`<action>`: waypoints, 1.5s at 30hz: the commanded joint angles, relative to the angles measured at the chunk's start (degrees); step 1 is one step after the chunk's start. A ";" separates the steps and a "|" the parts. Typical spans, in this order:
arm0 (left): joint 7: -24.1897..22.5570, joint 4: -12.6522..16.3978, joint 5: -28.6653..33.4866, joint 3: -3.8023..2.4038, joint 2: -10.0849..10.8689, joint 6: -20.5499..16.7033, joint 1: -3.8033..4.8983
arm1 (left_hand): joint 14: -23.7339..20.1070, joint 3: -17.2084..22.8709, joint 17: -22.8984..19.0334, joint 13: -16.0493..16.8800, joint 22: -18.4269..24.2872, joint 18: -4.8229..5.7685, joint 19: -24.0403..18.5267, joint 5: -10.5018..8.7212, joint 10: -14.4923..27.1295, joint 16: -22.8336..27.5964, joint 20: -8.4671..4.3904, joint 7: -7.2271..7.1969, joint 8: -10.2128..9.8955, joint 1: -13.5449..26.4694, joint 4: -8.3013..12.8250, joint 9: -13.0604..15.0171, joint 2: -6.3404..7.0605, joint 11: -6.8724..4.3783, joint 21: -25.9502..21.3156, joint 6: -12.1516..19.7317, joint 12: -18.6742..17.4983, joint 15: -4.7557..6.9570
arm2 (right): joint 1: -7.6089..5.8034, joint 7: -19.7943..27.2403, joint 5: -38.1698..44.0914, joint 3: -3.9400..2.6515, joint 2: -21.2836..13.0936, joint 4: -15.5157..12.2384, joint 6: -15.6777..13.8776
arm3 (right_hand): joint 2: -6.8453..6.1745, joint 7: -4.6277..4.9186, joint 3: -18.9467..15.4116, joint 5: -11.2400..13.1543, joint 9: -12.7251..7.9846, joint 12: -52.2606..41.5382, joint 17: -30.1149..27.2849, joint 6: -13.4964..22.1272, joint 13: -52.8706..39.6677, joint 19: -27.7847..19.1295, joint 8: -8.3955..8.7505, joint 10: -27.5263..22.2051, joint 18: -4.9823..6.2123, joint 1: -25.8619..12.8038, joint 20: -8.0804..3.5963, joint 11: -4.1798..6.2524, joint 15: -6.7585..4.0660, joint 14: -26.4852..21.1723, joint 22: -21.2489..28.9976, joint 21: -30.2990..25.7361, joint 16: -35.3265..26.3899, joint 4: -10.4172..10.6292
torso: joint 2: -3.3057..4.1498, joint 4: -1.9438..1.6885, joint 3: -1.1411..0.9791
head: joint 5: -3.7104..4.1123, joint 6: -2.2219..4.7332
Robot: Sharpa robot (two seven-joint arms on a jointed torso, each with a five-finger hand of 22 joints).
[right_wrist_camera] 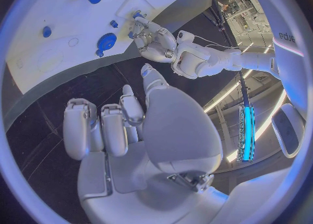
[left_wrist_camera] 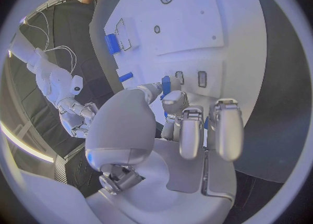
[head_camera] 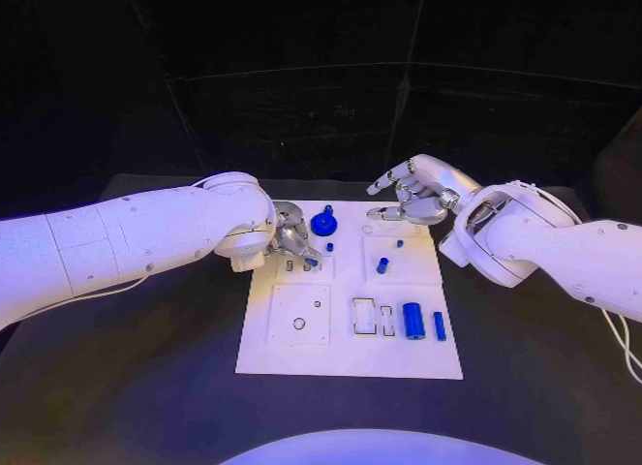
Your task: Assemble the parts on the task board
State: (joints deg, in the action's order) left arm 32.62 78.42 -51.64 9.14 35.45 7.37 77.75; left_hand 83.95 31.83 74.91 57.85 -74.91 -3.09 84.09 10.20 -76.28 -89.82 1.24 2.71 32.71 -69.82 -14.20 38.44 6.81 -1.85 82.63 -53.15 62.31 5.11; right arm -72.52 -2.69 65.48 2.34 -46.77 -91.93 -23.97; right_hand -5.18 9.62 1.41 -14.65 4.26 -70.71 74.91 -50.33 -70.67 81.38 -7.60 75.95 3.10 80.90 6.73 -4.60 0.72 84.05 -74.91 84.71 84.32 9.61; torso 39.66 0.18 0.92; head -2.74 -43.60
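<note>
Head view: one white rectangular task board (head_camera: 349, 356) mid-counter (head_camera: 125, 387), carrying a blue gear (head_camera: 323, 226), one large and one thin blue cylinder (head_camera: 412, 319) by its right edge and small blue pegs. Left hand (head_camera: 291, 244) at the board's far left corner, pinching a small blue part (head_camera: 311, 261). Right hand (head_camera: 415, 196) above the far edge, fingers apart, holding nothing.

Left wrist view: blue part (left_wrist_camera: 166, 84) between fingers (left_wrist_camera: 151, 91), over the board.

Right wrist view: right-hand fingers (right_wrist_camera: 81, 127) spread.

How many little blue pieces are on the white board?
7 that I can see: a gear-like piece at the far end, four small ones mid-board, and two cylinders near its right edge. The left hand may hide more.
</note>
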 commanded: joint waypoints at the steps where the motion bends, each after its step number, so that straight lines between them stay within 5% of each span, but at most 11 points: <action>1: -0.51 1.05 1.70 -0.02 0.85 -4.83 0.06 | 6.05 9.32 15.09 -0.42 -3.48 0.34 0.45 0.01 -0.17 -0.18 0.07 -0.20 0.34 0.88 8.74 0.33 -0.12 0.07 -0.24 0.37 -0.18 -0.09 | -0.13 0.08 -0.08 -0.04 0.09 0.10 0.80 | 0.37 -0.11 -0.34 -0.42 0.00 -0.33 5.11 -0.41 0.03 -0.47 -0.30 0.14 -0.01 0.03 -0.15 0.13 -0.51 3.59 -1.83 -0.37 -0.19 -0.08 | -0.12 0.00 -0.06 | 0.00 -0.01; 16: 1.14 5.26 -2.65 0.24 3.25 -10.74 -0.56 | 6.05 11.95 15.09 -0.33 -3.73 0.38 0.57 -0.05 -0.35 -0.18 -0.01 -0.32 1.26 2.69 10.82 1.33 0.32 -0.02 -0.19 0.53 0.05 0.03 | -0.13 -0.01 -0.08 -0.04 0.36 0.59 1.31 | 0.37 -0.11 -0.34 -0.42 0.00 -0.33 5.11 -0.41 0.03 -0.47 -0.30 0.14 -0.01 0.03 -0.15 0.13 -0.51 3.59 -1.83 -0.37 -0.19 -0.08 | -0.14 -0.09 -0.10 | -0.48 -0.09; 26: 1.39 6.02 -9.42 1.26 3.49 -12.75 -1.64 | 6.05 12.42 15.09 -0.25 -3.75 0.38 0.59 -0.10 -0.47 -0.18 -0.03 -0.38 1.59 3.22 11.17 1.59 0.41 -0.07 -0.20 0.44 0.19 0.06 | -0.12 0.06 -0.08 -0.04 0.85 1.11 1.53 | 0.35 -0.13 -0.39 -0.48 0.00 -0.43 5.07 -0.44 -0.04 -0.50 -0.34 0.19 0.00 0.12 -0.17 0.14 -0.53 3.58 -1.78 -0.40 -0.23 -0.14 | -0.14 -0.03 -0.07 | -0.87 0.09; 45: 1.99 5.78 -10.48 1.43 3.45 -11.14 -2.33 | 6.05 12.86 15.09 -0.23 -3.76 0.38 0.60 -0.14 -0.56 -0.18 -0.06 -0.46 2.00 3.93 11.34 1.90 0.41 -0.12 -0.22 0.39 0.29 0.10 | -0.12 0.12 -0.08 -0.03 1.34 1.55 1.64 | 0.40 -0.14 -0.40 -0.50 -0.01 -0.38 5.03 -0.48 0.03 -0.54 -0.38 0.15 0.01 0.15 -0.18 0.15 -0.55 3.57 -1.71 -0.44 -0.26 -0.15 | -0.09 0.05 -0.04 | -1.01 -0.22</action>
State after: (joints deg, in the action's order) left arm 34.01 84.28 -61.16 10.57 38.98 -4.58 75.47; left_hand 83.95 35.77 74.91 57.55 -74.91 -3.09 84.08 9.75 -76.48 -89.82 1.24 2.57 34.51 -65.93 -11.52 40.26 7.76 -2.05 82.64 -52.83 62.31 5.11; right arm -72.53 -2.82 65.48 2.36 -45.47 -90.35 -22.63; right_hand -5.18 9.42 1.25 -14.86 4.25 -70.94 74.94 -50.54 -70.68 81.19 -7.60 75.95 3.10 80.90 6.53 -4.60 0.71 84.05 -74.91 84.50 84.33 9.45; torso 39.59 0.20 0.90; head -3.78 -43.74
